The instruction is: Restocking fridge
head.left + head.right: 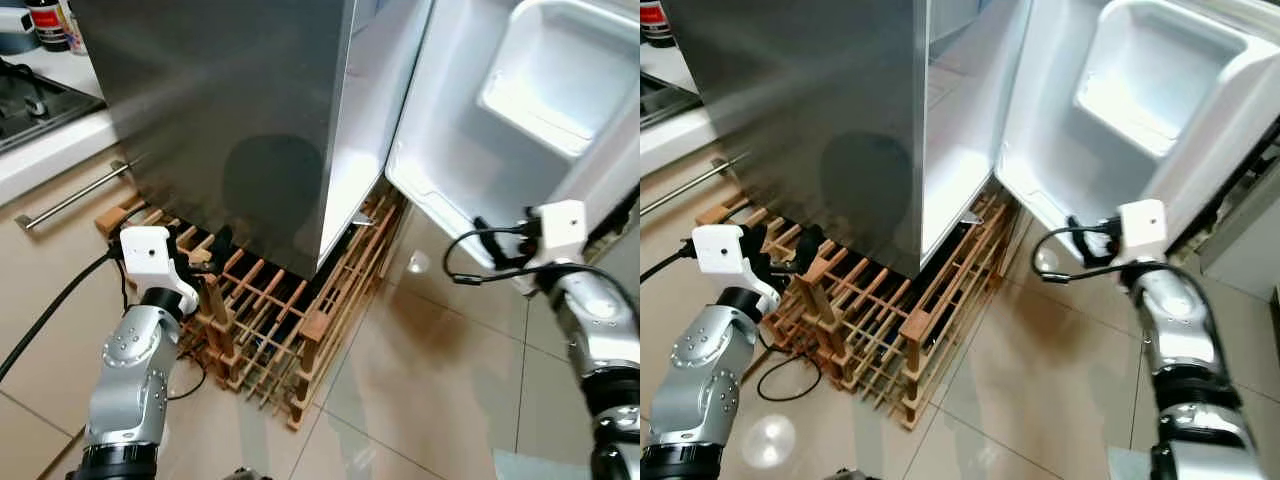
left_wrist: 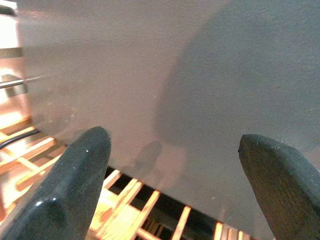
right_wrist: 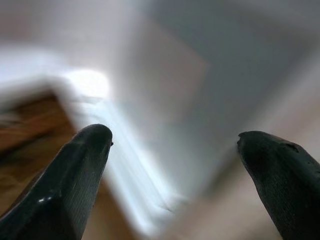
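Closest to me on the left, my left pincer (image 1: pixel 200 262) hangs low with its black fingers spread and nothing between them, hovering over the rack (image 1: pixel 270 320), a lattice of pale wooden slats lying on the floor (image 1: pixel 420 390) and partly tucked under the fridge (image 1: pixel 230 110). That pincer faces the fridge's flat side wall, brushed grey metal with a matt sheen and my own shadow on it, so it has nothing to grip there. Further left a counter (image 1: pixel 50 140) in white carries a dark hob, with a long steel drawer handle below. Moving right, the fridge's open edge runs upright, and beyond it the door (image 1: pixel 450 130) stands swung wide, its inner face smooth white moulded plastic with a deep rounded bin (image 1: pixel 560 80) set into it. My right pincer (image 1: pixel 495 245) sits just beside the door's bottom corner, fingers parted and empty, pointing at that lower rim. I judge the right arm is the nearer one for any work on the door, whose long axis is vertical. No groceries are in sight on the door, so restocking looks barely begun. Glossy beige tiles reflect the light.
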You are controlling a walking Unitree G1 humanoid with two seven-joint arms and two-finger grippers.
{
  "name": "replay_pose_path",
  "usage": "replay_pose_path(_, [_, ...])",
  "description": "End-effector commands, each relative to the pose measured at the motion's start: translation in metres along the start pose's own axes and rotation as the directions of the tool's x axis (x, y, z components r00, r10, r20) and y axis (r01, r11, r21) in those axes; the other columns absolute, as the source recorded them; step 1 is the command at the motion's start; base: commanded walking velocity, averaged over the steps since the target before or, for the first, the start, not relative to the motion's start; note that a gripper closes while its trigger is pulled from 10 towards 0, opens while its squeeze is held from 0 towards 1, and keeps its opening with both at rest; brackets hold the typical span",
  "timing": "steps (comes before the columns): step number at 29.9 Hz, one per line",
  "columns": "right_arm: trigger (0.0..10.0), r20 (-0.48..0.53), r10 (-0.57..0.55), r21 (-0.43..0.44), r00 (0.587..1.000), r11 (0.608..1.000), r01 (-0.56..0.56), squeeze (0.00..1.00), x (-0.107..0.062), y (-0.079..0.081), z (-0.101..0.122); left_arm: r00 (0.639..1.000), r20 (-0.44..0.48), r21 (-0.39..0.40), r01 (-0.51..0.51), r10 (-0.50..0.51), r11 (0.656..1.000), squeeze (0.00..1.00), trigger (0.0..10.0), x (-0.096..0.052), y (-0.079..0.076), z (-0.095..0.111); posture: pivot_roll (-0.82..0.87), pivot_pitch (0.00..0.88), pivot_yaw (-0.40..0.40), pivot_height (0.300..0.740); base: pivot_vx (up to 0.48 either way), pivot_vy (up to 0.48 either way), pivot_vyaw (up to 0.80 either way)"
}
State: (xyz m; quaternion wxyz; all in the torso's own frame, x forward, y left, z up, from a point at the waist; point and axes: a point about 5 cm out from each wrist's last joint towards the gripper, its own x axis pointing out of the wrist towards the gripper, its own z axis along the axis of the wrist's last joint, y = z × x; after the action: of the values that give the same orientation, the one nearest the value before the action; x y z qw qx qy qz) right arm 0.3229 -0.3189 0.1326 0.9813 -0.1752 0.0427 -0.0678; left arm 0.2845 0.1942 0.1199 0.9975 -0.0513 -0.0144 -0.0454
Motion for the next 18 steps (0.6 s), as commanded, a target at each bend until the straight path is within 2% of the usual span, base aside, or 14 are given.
replay_pose_path(1, [10.0, 0.011, -0.183, -0.027, 0.983, 0.983, 0.184, 0.00, -0.004, -0.034, 0.004, 1.000, -0.006, 0.007, 0.002, -0.002, 1.000, 0.00, 10.0, 0.002, -0.004, -0.002, -0.04, 0.000, -0.037, 0.740, 0.000, 0.000, 0.00])
replay_pose_path(2, [10.0, 0.012, -0.204, -0.021, 0.979, 0.979, 0.204, 0.00, -0.005, -0.038, 0.005, 1.000, -0.005, 0.006, 0.003, -0.003, 1.000, 0.00, 10.0, 0.002, -0.005, -0.002, -0.04, 0.000, -0.037, 0.740, 0.000, 0.000, 0.00])
replay_pose_path(3, [10.0, 0.031, -0.184, 0.003, 0.982, 0.983, 0.184, 0.00, -0.004, -0.035, 0.008, 1.000, -0.005, 0.006, 0.003, -0.003, 1.000, 0.00, 10.0, 0.003, -0.005, -0.003, -0.05, 0.000, -0.031, 0.740, 0.000, 0.000, 0.00])
replay_pose_path(4, [10.0, 0.088, -0.103, 0.053, 0.991, 0.994, 0.098, 0.00, -0.002, -0.018, 0.015, 1.000, -0.005, 0.005, 0.003, -0.003, 1.000, 0.00, 10.0, 0.003, -0.006, -0.003, -0.05, 0.000, -0.032, 0.740, 0.000, 0.000, 0.00])
replay_pose_path(5, [10.0, 0.121, -0.061, 0.076, 0.991, 0.996, 0.052, 0.00, -0.001, -0.009, 0.019, 1.000, -0.005, 0.005, 0.002, -0.002, 1.000, 0.00, 10.0, 0.004, -0.006, -0.003, -0.05, 0.000, -0.032, 0.740, 0.000, 0.000, 0.00])
replay_pose_path(7, [10.0, 0.153, 0.018, 0.126, 0.988, 0.991, -0.037, 0.00, 0.001, 0.015, 0.023, 1.000, -0.003, 0.010, 0.002, -0.002, 1.000, 0.00, 10.0, 0.004, -0.007, -0.004, -0.06, 0.000, -0.033, 0.740, 0.000, 0.000, 0.00])
replay_pose_path(9, [10.0, 0.166, 0.086, 0.184, 0.982, 0.976, -0.117, 0.00, 0.001, 0.042, 0.024, 1.000, -0.001, 0.018, -0.011, 0.011, 1.000, 0.00, 10.0, 0.005, -0.007, -0.004, -0.06, 0.000, -0.033, 0.740, 0.000, 0.000, 0.00])
replay_pose_path(10, [10.0, 0.180, 0.150, 0.214, 0.972, 0.959, -0.187, 0.00, -0.002, 0.064, 0.024, 0.999, -0.002, 0.039, -0.032, 0.032, 0.999, 0.00, 10.0, 0.007, -0.006, -0.005, -0.06, 0.000, -0.037, 0.740, 0.000, 0.000, 0.00])
replay_pose_path(11, [10.0, 0.180, 0.150, 0.214, 0.972, 0.959, -0.187, 0.00, -0.002, 0.064, 0.024, 0.999, -0.002, 0.039, -0.032, 0.032, 0.999, 0.00, 10.0, 0.007, -0.006, -0.005, -0.06, 0.000, -0.037, 0.740, 0.000, 0.000, 0.00])
replay_pose_path(13, [10.0, 0.194, 0.277, 0.250, 0.941, 0.914, -0.320, 0.00, -0.014, 0.109, 0.021, 0.997, -0.004, 0.082, -0.075, 0.075, 0.994, 0.00, 10.0, 0.008, -0.004, -0.005, -0.05, 0.000, -0.039, 0.740, 0.000, 0.000, 0.35])
replay_pose_path(15, [10.0, 0.192, 0.339, 0.282, 0.921, 0.880, -0.383, 0.00, -0.023, 0.133, 0.018, 0.995, 0.000, 0.095, -0.097, 0.098, 0.991, 0.00, 10.0, 0.008, -0.003, -0.005, -0.05, 0.000, -0.042, 0.740, 0.000, 0.000, 0.66])
replay_pose_path(18, [10.0, 0.182, 0.413, 0.338, 0.892, 0.826, -0.451, 0.00, -0.037, 0.158, 0.010, 0.992, 0.001, 0.105, -0.125, 0.126, 0.987, 0.00, 10.0, 0.005, -0.002, -0.007, -0.03, 0.000, -0.046, 0.740, 0.000, 0.000, 0.60])
